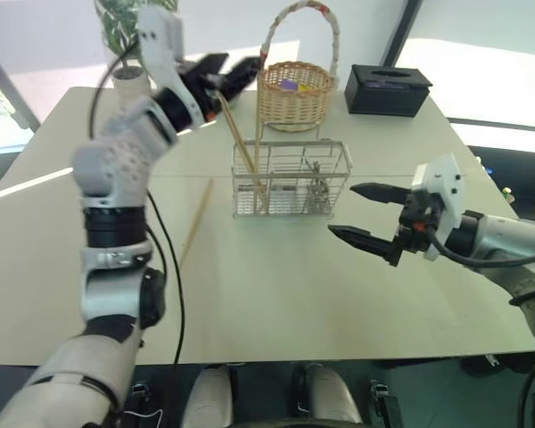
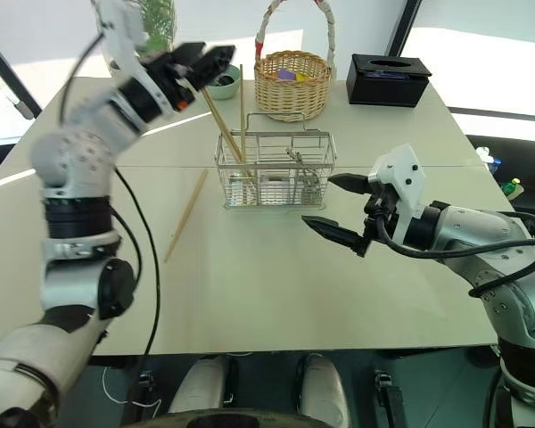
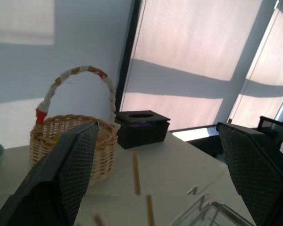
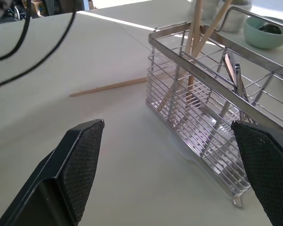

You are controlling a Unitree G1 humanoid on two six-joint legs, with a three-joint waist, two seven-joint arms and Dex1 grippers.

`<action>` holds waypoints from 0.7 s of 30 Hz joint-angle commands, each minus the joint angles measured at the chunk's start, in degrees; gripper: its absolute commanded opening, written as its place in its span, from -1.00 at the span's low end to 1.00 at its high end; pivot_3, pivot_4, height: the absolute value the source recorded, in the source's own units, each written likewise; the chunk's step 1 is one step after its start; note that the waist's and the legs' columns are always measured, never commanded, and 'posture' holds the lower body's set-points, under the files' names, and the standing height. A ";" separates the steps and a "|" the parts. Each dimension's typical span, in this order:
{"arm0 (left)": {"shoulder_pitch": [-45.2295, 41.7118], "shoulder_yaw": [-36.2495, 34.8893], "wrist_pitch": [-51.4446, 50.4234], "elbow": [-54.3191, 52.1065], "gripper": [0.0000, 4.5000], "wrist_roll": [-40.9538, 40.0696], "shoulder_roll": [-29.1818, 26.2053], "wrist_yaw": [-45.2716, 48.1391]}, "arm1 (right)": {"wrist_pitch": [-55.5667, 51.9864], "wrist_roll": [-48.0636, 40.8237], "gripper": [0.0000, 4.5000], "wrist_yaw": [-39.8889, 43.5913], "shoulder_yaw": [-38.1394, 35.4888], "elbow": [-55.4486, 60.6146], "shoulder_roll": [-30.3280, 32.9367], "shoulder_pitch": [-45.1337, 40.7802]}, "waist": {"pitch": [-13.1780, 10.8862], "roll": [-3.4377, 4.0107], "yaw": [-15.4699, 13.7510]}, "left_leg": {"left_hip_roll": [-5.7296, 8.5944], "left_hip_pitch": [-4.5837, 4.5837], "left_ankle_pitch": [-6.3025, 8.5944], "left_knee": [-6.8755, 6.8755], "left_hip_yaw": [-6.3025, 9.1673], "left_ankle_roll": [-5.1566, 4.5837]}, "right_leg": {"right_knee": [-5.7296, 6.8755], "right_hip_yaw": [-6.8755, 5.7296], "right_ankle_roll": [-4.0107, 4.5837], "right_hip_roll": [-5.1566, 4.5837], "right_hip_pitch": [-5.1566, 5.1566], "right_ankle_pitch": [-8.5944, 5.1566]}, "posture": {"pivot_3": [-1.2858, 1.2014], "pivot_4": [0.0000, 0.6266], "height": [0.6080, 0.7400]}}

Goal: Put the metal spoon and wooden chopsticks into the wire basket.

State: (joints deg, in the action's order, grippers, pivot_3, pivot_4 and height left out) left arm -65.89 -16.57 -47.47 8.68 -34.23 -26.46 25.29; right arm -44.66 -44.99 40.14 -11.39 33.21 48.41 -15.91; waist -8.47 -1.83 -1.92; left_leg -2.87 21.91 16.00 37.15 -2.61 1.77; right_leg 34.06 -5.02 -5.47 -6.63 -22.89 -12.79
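The wire basket (image 1: 290,178) stands mid-table. Two wooden chopsticks (image 1: 242,143) lean upright in its left end, their tops just under my left gripper (image 1: 236,71). That gripper is raised above the basket's far left, open, with nothing between its fingers. A third chopstick (image 1: 196,223) lies flat on the table left of the basket. The metal spoon (image 4: 236,75) stands inside the basket toward its right end. My right gripper (image 1: 343,209) hovers open and empty just right of the basket's near corner, pointing at it.
A round wicker basket (image 1: 294,94) with a tall handle stands behind the wire basket, with a black tissue box (image 1: 388,89) to its right. A green bowl (image 2: 221,85) and a potted plant (image 1: 129,76) sit at the far left. A black cable (image 1: 165,259) hangs from my left arm.
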 commanded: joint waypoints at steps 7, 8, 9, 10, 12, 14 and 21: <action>-7.68 13.33 -17.58 19.84 0.92 13.72 -12.38 -3.83 | 3.32 2.54 1.00 1.61 2.26 -1.55 -1.46 -2.16 | 0.01 0.02 -0.52 | 0.04 -0.39 0.01 -0.06 0.01 0.00 | -0.04 -0.02 -0.02 -0.05 0.38 -0.25 | 0.03 -0.52 0.65; -7.20 15.05 -18.43 20.80 0.92 14.59 -11.76 -3.21 | 3.47 2.78 1.00 1.69 2.58 -1.81 -1.72 -2.47 | 0.00 0.01 -0.51 | 0.04 -0.37 0.01 -0.02 0.02 0.01 | -0.04 -0.02 -0.01 -0.06 0.40 -0.24 | 0.03 -0.52 0.65; -6.86 15.95 -19.43 21.68 0.92 15.05 -10.94 -2.92 | 3.60 2.97 1.00 1.77 2.81 -2.02 -1.92 -2.72 | -0.02 -0.04 -0.49 | 0.04 -0.34 0.01 -0.01 0.01 0.01 | -0.06 -0.02 0.02 -0.07 0.38 -0.23 | 0.03 -0.52 0.65; -6.44 17.38 -20.58 22.61 0.92 15.75 -9.96 -2.61 | 3.69 3.14 1.00 1.81 3.04 -2.23 -2.11 -2.95 | -0.05 -0.10 -0.41 | 0.04 -0.27 0.01 0.00 0.00 0.01 | -0.06 -0.02 0.09 -0.07 0.34 -0.19 | 0.03 -0.52 0.65; -5.63 19.28 -21.40 24.41 0.92 17.06 -7.88 -2.37 | 3.75 3.54 1.00 1.85 3.53 -2.44 -2.52 -3.49 | -0.04 -0.10 -0.23 | 0.05 0.03 0.01 0.00 0.00 0.01 | -0.04 -0.01 0.07 -0.07 0.08 -0.14 | 0.03 -0.52 0.65; -4.82 20.79 -21.41 25.80 0.92 17.91 -5.76 -1.53 | 3.72 3.78 1.00 1.78 3.89 -2.39 -2.83 -3.89 | -0.04 -0.10 -0.22 | 0.05 0.41 -0.01 0.01 -0.01 0.02 | 0.14 -0.01 -0.09 -0.04 -0.31 -0.03 | 0.03 -0.52 0.65; -3.66 23.19 -21.10 32.42 0.92 20.79 -0.23 -0.09 | 2.79 3.27 1.00 1.00 3.27 -0.91 -3.16 -2.96 | -0.02 -0.07 -0.13 | 0.05 0.41 -0.01 -0.02 -0.05 0.00 | 0.10 -0.01 -0.09 0.00 -0.34 -0.03 | 0.03 -0.52 0.65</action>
State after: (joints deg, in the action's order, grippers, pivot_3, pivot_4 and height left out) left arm -69.29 6.25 -69.20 40.75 -14.50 -26.57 24.53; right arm -42.14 -41.25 41.31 -6.97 30.18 45.23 -18.71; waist -8.49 -1.91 -2.04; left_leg -2.82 22.32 15.99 37.14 -2.66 1.77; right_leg 34.13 -5.03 -5.56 -6.63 -23.23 -12.83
